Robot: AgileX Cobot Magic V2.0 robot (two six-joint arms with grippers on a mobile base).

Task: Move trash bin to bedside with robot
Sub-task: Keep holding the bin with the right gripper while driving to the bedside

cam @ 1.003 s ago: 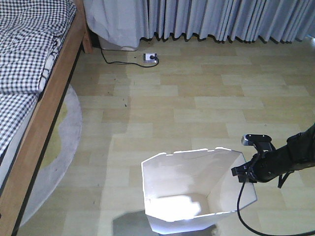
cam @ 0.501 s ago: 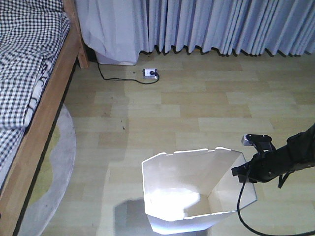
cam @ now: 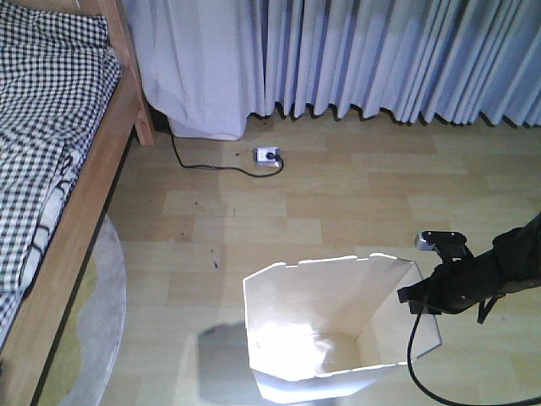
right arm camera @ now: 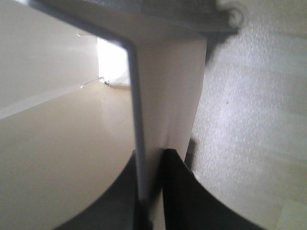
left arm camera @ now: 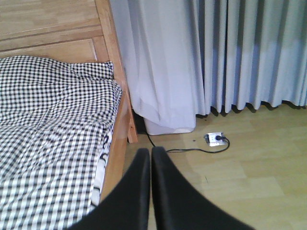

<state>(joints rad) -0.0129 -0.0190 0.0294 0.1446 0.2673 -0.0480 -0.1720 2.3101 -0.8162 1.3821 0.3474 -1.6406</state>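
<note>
The white faceted trash bin stands low in the front view, cream inside. My right gripper on the slim black arm is shut on the bin's right rim. In the right wrist view the rim wall runs between the two black fingers of that gripper. The bed, with light brown wooden frame and black-and-white checked bedding, lies at the left; it also fills the left of the left wrist view. My left gripper is shut and empty, held in the air beside the bed frame.
Grey-white curtains hang along the far wall. A white power strip with a black cable lies on the wooden floor below them. A grey round rug lies beside the bed.
The view has moved forward and turned: the bed, curtains and power strip have shifted nearer and lower in frame. The bin and right gripper keep the same place in the picture.
</note>
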